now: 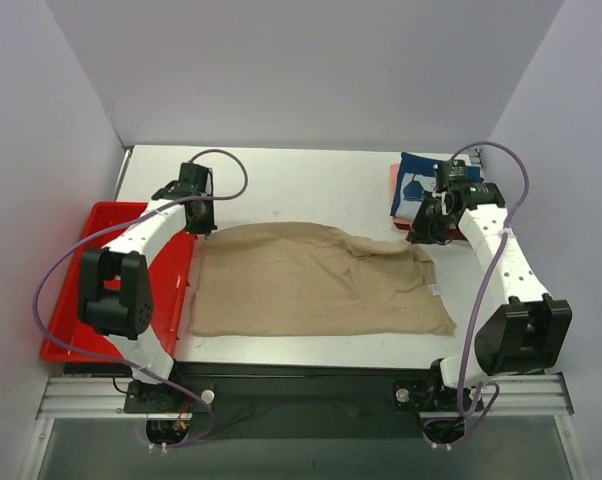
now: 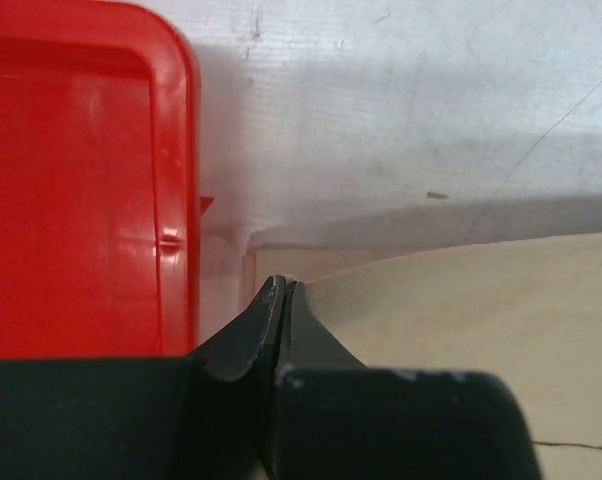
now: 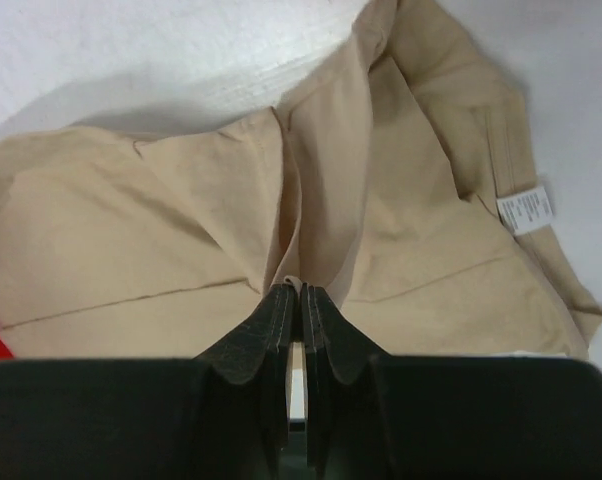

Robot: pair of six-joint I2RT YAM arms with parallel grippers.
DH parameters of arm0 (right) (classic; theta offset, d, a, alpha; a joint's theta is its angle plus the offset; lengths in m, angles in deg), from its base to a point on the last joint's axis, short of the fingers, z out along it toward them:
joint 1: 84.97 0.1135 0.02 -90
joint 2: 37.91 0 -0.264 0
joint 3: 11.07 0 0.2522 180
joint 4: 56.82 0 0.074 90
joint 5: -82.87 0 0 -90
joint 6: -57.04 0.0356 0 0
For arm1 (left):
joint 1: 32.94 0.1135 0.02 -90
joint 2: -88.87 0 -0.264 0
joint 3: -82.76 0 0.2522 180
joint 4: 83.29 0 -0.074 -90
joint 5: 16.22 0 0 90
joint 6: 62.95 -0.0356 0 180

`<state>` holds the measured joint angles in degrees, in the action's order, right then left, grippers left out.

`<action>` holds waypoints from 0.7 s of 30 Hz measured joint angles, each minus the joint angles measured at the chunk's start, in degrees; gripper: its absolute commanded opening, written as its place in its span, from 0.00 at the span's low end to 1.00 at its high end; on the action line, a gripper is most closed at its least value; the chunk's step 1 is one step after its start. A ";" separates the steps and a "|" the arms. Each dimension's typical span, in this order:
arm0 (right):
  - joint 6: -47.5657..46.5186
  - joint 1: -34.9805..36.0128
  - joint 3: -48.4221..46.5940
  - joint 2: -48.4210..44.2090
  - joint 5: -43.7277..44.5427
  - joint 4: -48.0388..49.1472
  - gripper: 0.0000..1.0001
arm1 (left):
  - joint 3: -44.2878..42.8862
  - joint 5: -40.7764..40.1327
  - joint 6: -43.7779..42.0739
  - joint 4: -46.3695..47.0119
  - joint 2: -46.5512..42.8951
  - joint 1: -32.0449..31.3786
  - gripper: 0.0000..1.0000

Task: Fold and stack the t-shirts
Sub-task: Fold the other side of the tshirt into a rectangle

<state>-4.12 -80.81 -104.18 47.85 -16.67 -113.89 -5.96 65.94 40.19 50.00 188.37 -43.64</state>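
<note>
A tan t-shirt lies spread across the middle of the table. My left gripper is shut on its far left corner, and the thin cloth edge shows pinched between the jaws in the left wrist view. My right gripper is shut on a bunched fold at the shirt's far right corner, seen up close in the right wrist view. The tan cloth hangs in creases from that pinch. A folded navy t-shirt with white print lies on a pink one at the far right.
A red plastic tray sits at the table's left edge, right beside the shirt; its rim shows in the left wrist view. A white care label sticks out of the shirt. White walls enclose the table.
</note>
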 measured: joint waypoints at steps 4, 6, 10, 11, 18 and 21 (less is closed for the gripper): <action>0.13 -0.13 6.49 -5.27 0.74 -0.96 0.00 | 1.55 -0.81 -1.07 -1.77 -1.75 0.00 0.00; 0.13 -0.37 9.07 -7.56 1.18 -1.79 0.00 | 3.15 -0.87 -1.60 -2.08 -3.58 0.00 0.00; 0.11 -1.46 12.74 -10.29 2.34 -3.17 0.00 | 7.15 -0.92 -1.90 -2.89 -7.91 0.00 0.00; 0.09 -1.79 13.42 -10.67 2.78 -3.52 0.00 | 8.11 -0.92 -1.92 -2.95 -8.96 0.00 0.00; -0.17 -3.50 16.85 -13.38 5.60 -6.05 0.00 | 14.47 -0.37 -3.82 -3.26 -16.35 -0.37 0.00; -0.20 -3.76 17.66 -14.34 6.34 -7.08 0.00 | 16.28 -0.20 -4.70 -3.74 -18.45 -0.63 0.00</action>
<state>-4.31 -84.57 -86.52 33.51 -10.33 -120.97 10.33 65.75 35.49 46.26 169.92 -44.28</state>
